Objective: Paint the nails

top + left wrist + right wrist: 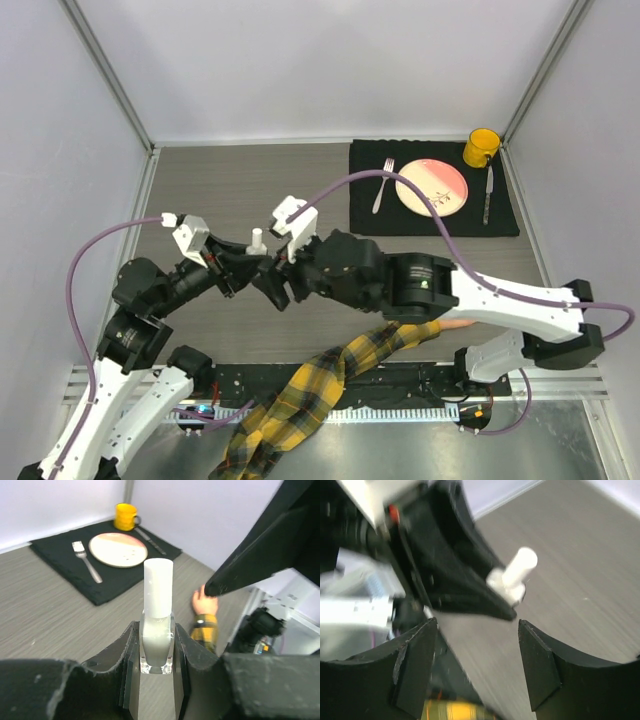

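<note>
The nails are too small for me to make out. The mannequin hand [204, 602] that carries them is peach-coloured. It lies flat on the grey wood-grain table [230, 190], at the near right side. From above, only a little of it shows under the white right arm [500, 297], which passes right over it. In the left wrist view, a dark finger of the right gripper [477, 625] covers the ends of its fingers. Its plaid sleeve [300, 395], yellow and black, runs from the wrist down to the left, over the near edge of the table and across the metal rail there.

Further to the left, above the middle of the table, the left gripper [156, 655] is pinching a small clear bottle [157, 642] by its lower part. The bottle stands upright between the two fingers, with a pale whitish liquid inside and a tall white cap [158, 587]. The right gripper faces it from close by with its fingers spread apart and nothing between them. The cap is just in front of them but not touching.

At the far right corner lies a black mat [370, 215]. On it are a fork [383, 185], a pink and cream plate [431, 187] with some small dark marks that I cannot read, a knife [487, 195] and a yellow mug [481, 147]
</note>
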### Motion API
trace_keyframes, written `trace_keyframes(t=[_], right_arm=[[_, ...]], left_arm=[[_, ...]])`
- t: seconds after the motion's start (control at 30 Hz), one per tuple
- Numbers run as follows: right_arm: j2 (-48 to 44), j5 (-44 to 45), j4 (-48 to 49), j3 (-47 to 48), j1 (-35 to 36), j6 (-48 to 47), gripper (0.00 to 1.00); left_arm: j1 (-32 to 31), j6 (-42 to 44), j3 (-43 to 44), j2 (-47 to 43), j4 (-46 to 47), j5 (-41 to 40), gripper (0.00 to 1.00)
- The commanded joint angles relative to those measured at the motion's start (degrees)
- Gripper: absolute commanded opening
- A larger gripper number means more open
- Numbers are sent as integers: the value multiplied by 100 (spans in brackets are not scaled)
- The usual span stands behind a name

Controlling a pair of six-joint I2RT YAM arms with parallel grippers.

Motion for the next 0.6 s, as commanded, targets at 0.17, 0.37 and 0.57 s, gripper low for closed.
trace_keyframes(t=[0.17,0.37,0.57], right_arm=[[-1654,-5433,182,-1315,-1920,-856,69],[-1551,-7292,1122,-1273,-2679,-646,59],[-936,-7944,2212,-886,-2724,5,58]], left_arm=[[-22,-1679,346,86,1660,2370,0],[-13,-3271,196,253,3675,3024,0],[-13,-3360,82,253,4054,3103,0]])
